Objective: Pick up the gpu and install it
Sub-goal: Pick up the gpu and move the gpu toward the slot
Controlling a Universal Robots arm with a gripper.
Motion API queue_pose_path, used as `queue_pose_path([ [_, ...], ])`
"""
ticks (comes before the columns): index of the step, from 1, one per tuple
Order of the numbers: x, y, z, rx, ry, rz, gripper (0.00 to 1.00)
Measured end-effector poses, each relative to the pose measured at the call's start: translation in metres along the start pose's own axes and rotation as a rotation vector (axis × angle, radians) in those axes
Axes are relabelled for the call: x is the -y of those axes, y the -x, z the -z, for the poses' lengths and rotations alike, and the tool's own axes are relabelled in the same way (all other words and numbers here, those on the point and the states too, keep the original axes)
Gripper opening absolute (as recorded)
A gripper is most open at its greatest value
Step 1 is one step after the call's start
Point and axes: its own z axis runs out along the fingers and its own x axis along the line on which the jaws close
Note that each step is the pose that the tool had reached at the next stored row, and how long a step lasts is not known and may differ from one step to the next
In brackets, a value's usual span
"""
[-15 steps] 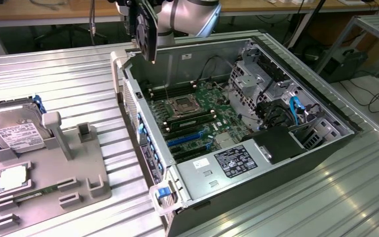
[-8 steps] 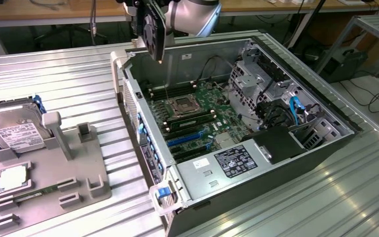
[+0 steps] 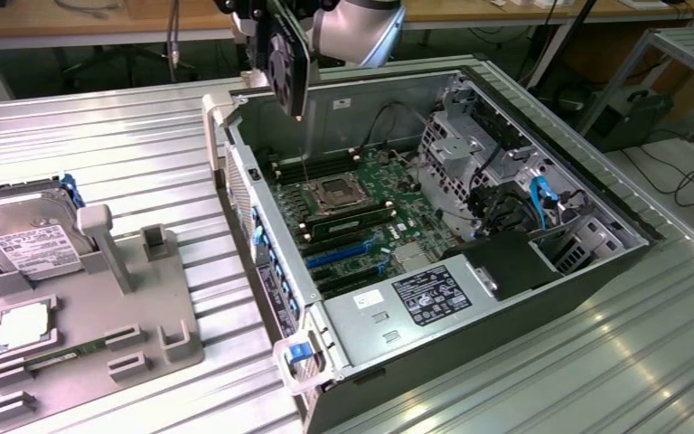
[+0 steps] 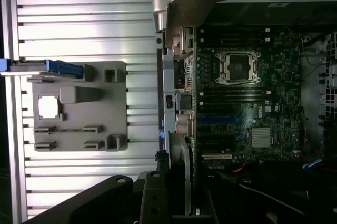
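gpu [image 3: 286,65] in pincer [image 3: 277,16], above open case [image 3: 504,353]

Count, exterior and wrist views:
- bench [image 3: 106,136], ribbed metal: 1
- computer case [image 3: 236,154], side open: 1
- motherboard [image 3: 371,212] in the case: 1
- CPU socket [image 3: 332,192] on the board: 1
- finned silver heatsink [image 4: 260,137]: 1
- power supply [image 3: 426,303] with 1 dark label: 1
- grey fixture tray [image 3: 142,316]: 1
- hard drive [image 3: 28,240] with white label: 1
- square silver chip [image 3: 24,327] in the tray: 1
- green memory stick [image 3: 64,359] in the tray: 1
- tool [image 3: 272,27]: 1
- gpu [image 3: 289,68], gripped in the tool: 1
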Motion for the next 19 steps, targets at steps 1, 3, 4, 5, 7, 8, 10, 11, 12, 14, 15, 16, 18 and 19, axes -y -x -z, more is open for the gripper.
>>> queue_pose_path([
  [1, 0.0, 0.0, -0.0011, 0.0001, 0.0001, 0.0, 0.28],
  [3, 0.0001, 0.002, -0.0035, -0.0001, -0.0001, 0.0, 0.28],
  [4, 0.0001, 0.002, -0.0041, -0.0001, -0.0001, 0.0, 0.28],
  [5, 0.0001, 0.003, -0.0046, -0.0001, 0.0, 0.0, 0.28],
  [7, 0.0001, 0.005, -0.0052, 0.0, 0.0001, 0.0, 0.28],
  [8, 0.0001, 0.007, -0.0054, 0.0, 0.0, 0.0, 0.28],
  [10, 0.0, 0.011, -0.0055, -0.0001, -0.0001, 0.0, 0.28],
  [11, -0.0001, 0.013, -0.0056, -0.0001, 0.0, 0.0, 0.28],
  [12, -0.0001, 0.015, -0.0057, 0.0, 0.0, 0.0, 0.28],
  [14, -0.0002, 0.02, -0.0057, -0.0001, 0.0, 0.0, 0.28],
  [15, -0.0003, 0.022, -0.0058, 0.0, 0.0, 0.0, 0.28],
  [16, -0.0003, 0.025, -0.0059, -0.0001, 0.0, 0.0, 0.28],
  [18, -0.0004, 0.029, -0.0059, -0.0001, -0.0001, 0.0, 0.28],
  [19, -0.0005, 0.032, -0.006, -0.0001, -0.0001, 0.0, 0.28],
])
